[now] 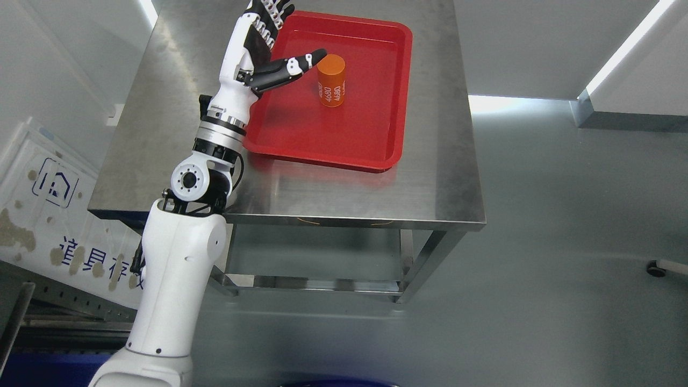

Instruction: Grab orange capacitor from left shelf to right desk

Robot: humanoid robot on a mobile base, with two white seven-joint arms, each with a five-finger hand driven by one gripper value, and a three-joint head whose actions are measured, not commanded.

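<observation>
Steel table (430,177) carries red tray (376,134); orange capacitor (331,80) upright inside. Left hand (258,54) spread, empty, thumb tip just beside capacitor top. Placement looks done; only withdrawal left.

My left hand (258,51) looks like hard plastic, glossy white shells over black jointed fingers (293,64), with a ring of bright machined metal at the wrist. The counter (430,161) is brushed steel, smooth and dully reflective, streaked with faint grain. On it the red tray (344,140) reads as moulded plastic with a soft sheen. The orange capacitor (331,80) has a smooth, satin skin with white print.
</observation>
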